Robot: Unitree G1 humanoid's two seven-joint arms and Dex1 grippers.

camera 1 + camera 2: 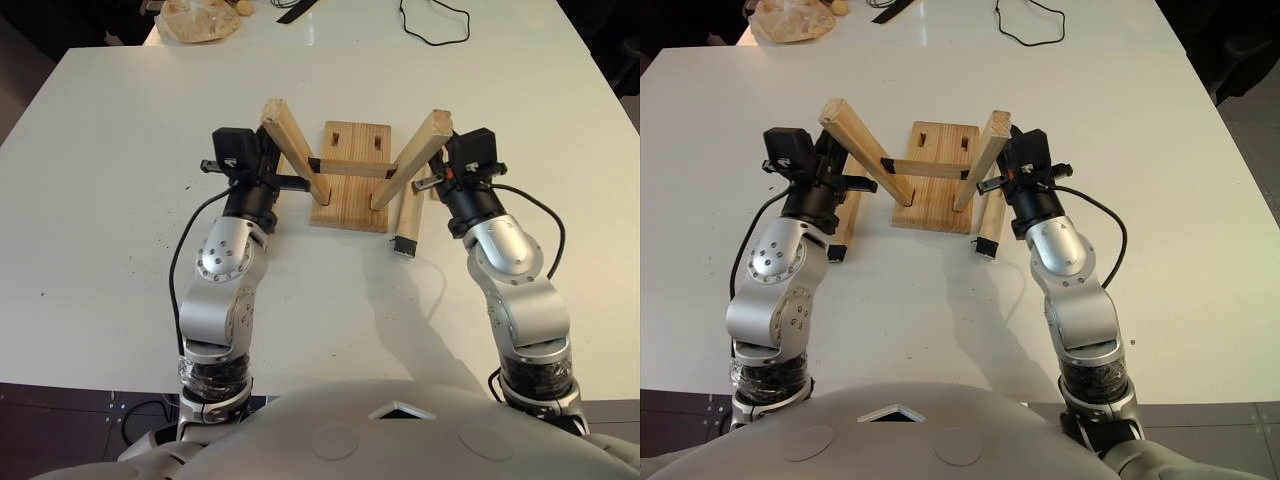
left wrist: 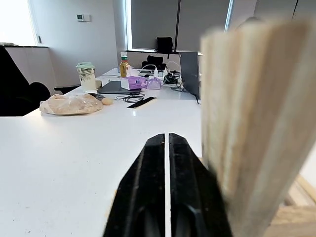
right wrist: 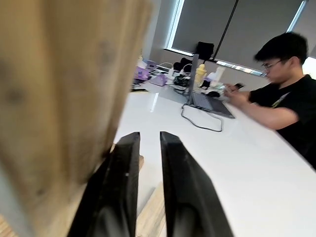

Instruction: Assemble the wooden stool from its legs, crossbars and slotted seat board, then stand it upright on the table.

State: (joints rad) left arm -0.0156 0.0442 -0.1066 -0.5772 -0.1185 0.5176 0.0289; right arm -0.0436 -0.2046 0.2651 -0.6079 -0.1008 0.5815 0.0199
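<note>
Left gripper (image 2: 165,136) pressed together, right gripper (image 3: 149,134) slightly parted, flanking the stool (image 1: 348,203); cable (image 1: 430,36) and bag (image 1: 200,20) beyond.

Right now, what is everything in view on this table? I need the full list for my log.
Table: one, white, under everything.
Seat board: one, light wood, flat at the table's middle, slots facing up.
Standing legs: two, light wood, tilted outward from the seat board.
Crossbars: two, light wood, one with dark ends between the standing legs, one loose by the right gripper.
Loose legs: two, light wood with black tips, lying on either side of the seat board.
Cable: one, black, at the far edge.
Bag: one, clear with tan contents, at the far left.
Left gripper: black, beside the left standing leg, shut.
Right gripper: black, beside the right standing leg, slightly open.
</note>
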